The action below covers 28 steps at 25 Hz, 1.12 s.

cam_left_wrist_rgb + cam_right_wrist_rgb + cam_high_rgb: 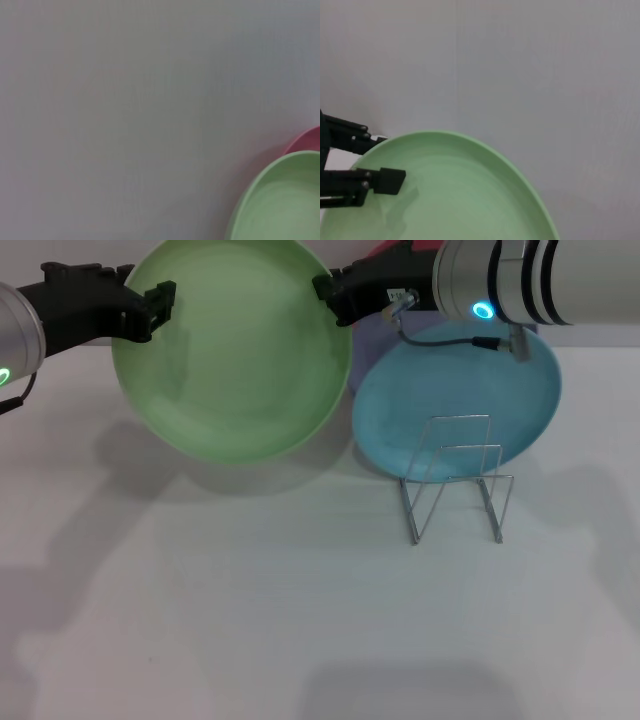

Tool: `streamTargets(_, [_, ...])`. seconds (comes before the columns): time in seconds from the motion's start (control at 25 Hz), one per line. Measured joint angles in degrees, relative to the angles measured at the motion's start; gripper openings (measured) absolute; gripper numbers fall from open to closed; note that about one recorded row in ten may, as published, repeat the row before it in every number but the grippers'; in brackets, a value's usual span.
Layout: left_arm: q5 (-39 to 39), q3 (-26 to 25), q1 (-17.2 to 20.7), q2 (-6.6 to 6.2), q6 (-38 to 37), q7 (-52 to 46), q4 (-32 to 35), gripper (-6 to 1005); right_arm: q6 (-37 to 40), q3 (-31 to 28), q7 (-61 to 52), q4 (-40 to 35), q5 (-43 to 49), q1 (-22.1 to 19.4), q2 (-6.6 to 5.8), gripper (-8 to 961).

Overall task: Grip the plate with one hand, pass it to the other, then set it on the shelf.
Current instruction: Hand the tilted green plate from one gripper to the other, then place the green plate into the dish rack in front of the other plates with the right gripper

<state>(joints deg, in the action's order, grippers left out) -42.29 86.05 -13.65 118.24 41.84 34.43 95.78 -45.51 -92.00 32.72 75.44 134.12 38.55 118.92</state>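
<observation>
The light green plate (235, 350) hangs tilted in the air above the table's back left, its face toward the head camera. My right gripper (328, 295) is shut on its right rim. My left gripper (150, 310) stands at the left rim. In the right wrist view, the left gripper (382, 160) is open and straddles the edge of the plate (460, 190), one finger outside and one pad over the inner face. The left wrist view catches only a corner of the plate (280, 200). The silver wire shelf (455, 480) stands empty on the table, to the right of the plate.
A turquoise-blue plate (450, 390) lies just behind the shelf, under my right arm. A lavender plate (365, 350) peeks out between the green and blue ones. A pink object (307, 140) shows at the back. White tabletop (250, 620) spreads in front.
</observation>
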Motion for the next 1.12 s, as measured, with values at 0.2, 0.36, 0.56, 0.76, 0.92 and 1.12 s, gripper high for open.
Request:
streamTargets(0.2, [0.01, 0.4, 1.24, 0.03, 0.26, 0.5, 1.71, 375, 0.0, 0.31, -0.38, 0.48, 0.0, -0.73, 0.07, 19])
streamTargets(0.36, [0.02, 1.42, 2.74, 0.01, -0.19, 0.69, 3.86, 498, 0.0, 0.37, -0.49, 1.15, 0.27, -1.51, 0.13, 19])
streamTargets(0.56, [0.02, 1.83, 3.57, -0.03, -1.66, 0.89, 4.57, 687, 0.64, 0.3, -0.87, 2.33, 0.41, -2.69, 0.18, 19])
streamTargets(0.76, [0.0, 2.94, 4.44, -0.05, -4.16, 1.32, 5.02, 807, 1.01, -0.21, -1.15, 2.91, 0.47, -3.74, 0.18, 19])
streamTargets(0.92, [0.01, 2.79, 5.39, -0.06, -6.7, 1.34, 5.25, 809, 1.49, -0.05, -1.18, 4.44, 0.41, -5.38, 0.19, 19])
streamTargets(1.12, [0.08, 2.76, 7.31, -0.02, -11.55, 1.34, 5.22, 810, 3.41, -0.16, -1.33, 7.0, 0.17, -8.11, 0.23, 19])
